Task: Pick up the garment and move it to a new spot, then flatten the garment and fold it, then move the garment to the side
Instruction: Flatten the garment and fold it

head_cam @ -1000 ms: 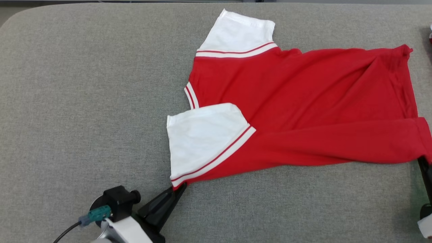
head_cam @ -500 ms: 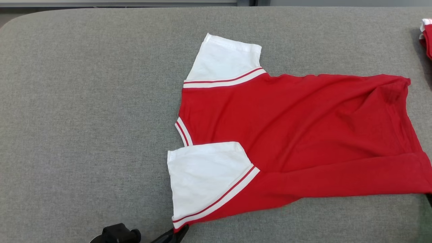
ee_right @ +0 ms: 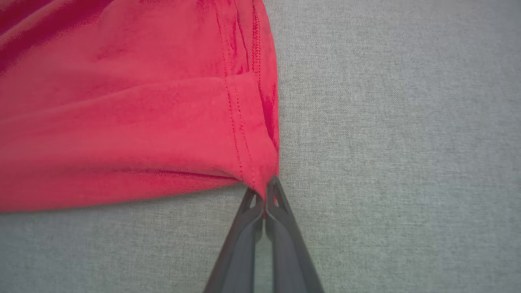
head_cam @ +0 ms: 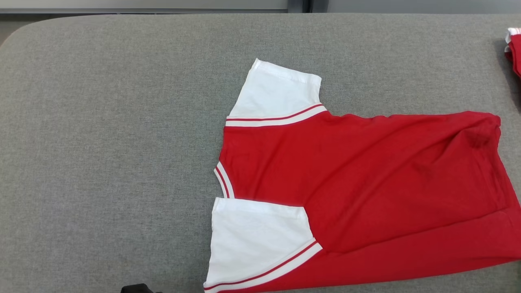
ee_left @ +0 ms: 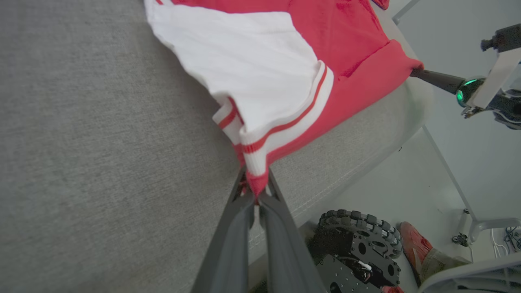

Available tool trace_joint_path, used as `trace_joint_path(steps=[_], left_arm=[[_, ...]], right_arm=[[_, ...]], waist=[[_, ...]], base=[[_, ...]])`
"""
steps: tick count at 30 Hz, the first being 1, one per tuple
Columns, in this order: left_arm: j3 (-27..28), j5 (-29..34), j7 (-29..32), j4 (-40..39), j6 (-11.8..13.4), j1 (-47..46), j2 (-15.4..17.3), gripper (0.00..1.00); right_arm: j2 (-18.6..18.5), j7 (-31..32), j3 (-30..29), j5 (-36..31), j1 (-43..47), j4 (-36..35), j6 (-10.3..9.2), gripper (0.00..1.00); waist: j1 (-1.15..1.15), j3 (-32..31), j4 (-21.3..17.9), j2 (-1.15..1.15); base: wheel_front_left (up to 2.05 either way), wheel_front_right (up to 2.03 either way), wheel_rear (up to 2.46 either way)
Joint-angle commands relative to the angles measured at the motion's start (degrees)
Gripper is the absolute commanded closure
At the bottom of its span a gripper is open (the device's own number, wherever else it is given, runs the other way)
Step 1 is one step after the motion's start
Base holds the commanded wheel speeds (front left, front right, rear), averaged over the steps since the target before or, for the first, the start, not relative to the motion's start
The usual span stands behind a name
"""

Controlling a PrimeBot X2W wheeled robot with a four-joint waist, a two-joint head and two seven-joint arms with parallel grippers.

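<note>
We see the garment (head_cam: 366, 183), a red tee w/ white sleeves and striped trim, lying on the right half of the grey padded table (head_cam: 101, 142). Its neck opening points toward the table's left end and its hem toward the right edge. The body is mostly flat w/ a few soft creases. Its near long side is doubled over into a band running along the table's near edge. The far sleeve (head_cam: 281, 89) lies spread toward the far edge. The near sleeve (head_cam: 256, 240) sits at the near edge, cuff toward the far edge, w/ its lower corner lifted off the top.

The left gripper (ee_left: 256, 195) comes in from the near edge, fingers pointing up-table, jaws pinched tight on the striped trim at that sleeve's corner. The right gripper (ee_right: 266, 191) is clamped likewise on the stitched hem corner, over the grey top. In the left wrist view its fingers reach in from the side, slanting down, and the red edge runs fairly straight btw the two grips.

Further out, a second red-and-white garment (head_cam: 513, 49) sits at the far right edge, well apart from ours. Below the near edge we see the robot's wheeled base (ee_left: 358, 252), and just beside it a person's foot in a red shoe (ee_left: 415, 248).
</note>
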Motion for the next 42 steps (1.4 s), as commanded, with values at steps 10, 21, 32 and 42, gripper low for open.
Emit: trace_joint_path(steps=[10,21,32,42], left_arm=[[0.3,-2.5,2.4,2.1,2.9,-0.3,-2.3,0.0],[14.8,-1.5,5.6,-7.7,7.0,-15.5,8.9,0.0],[10.6,-5.5,31.6,19.7,-5.9,-53.7,-2.6,0.0],[7.1,-3.9,37.4,37.4,-9.5,-66.3,-8.4,0.0]], right_arm=[[1.9,3.3,-5.7,0.1,0.5,-0.6,-0.15,0.0],[6.2,-3.1,-8.7,-6.1,-10.0,-10.0,-0.14,0.0],[8.8,-2.3,2.5,-9.0,-25.6,-8.5,-0.15,0.0],[11.1,-6.2,8.1,-7.2,-32.1,-3.1,-0.14,0.0]], waist=[[0.0,0.4,0.0,0.0],[0.0,3.1,-1.0,0.0],[0.0,12.0,-6.7,0.0],[0.0,16.6,-13.8,0.0]], base=[[0.0,0.0,0.0],[0.0,0.0,0.0],[0.0,0.0,0.0],[0.0,0.0,0.0]])
